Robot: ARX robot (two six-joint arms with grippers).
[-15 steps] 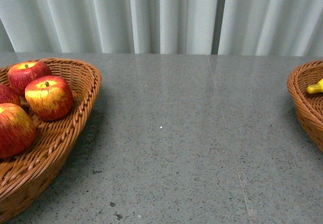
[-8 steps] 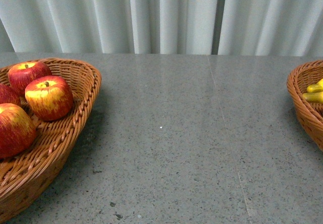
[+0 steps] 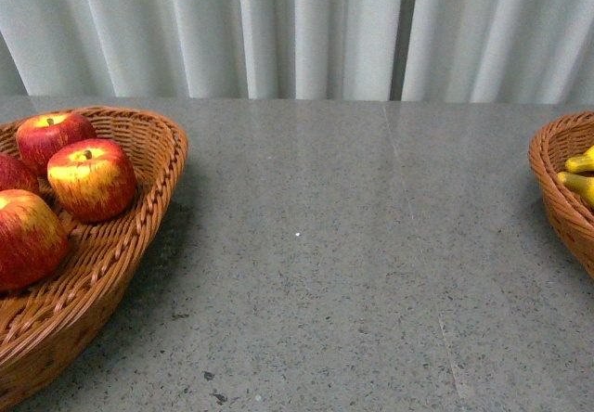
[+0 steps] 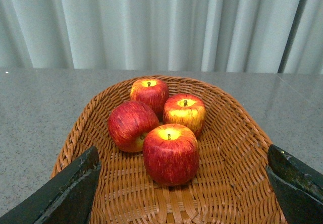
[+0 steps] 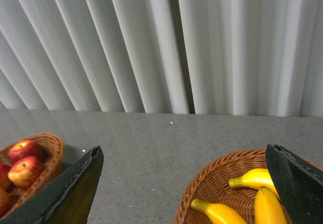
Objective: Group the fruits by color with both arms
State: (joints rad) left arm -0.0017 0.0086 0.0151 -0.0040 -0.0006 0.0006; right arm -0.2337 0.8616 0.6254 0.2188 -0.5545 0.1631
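Note:
Several red apples (image 4: 170, 153) streaked with yellow lie together in the left wicker basket (image 4: 237, 148). My left gripper (image 4: 183, 153) hovers open above them, its dark fingers (image 4: 70, 193) wide apart and holding nothing. In the front view the same apples (image 3: 91, 178) fill the left basket (image 3: 148, 208). Three yellow bananas (image 5: 252, 177) lie in the right basket (image 5: 202, 178). My right gripper (image 5: 184, 151) is open above that basket's near side, with nothing in it. At the front view's right edge, banana ends (image 3: 580, 163) show in the right basket (image 3: 557, 199). Neither arm shows in the front view.
The two baskets stand on a grey speckled table (image 3: 325, 273), with a wide stretch of tabletop between them. Pale pleated curtains (image 3: 297, 32) hang behind the table's far edge. The apple basket (image 5: 48, 146) also shows in the right wrist view.
In the front view a second banana end has come into sight in the right basket, below the first. The apples have barely shifted.

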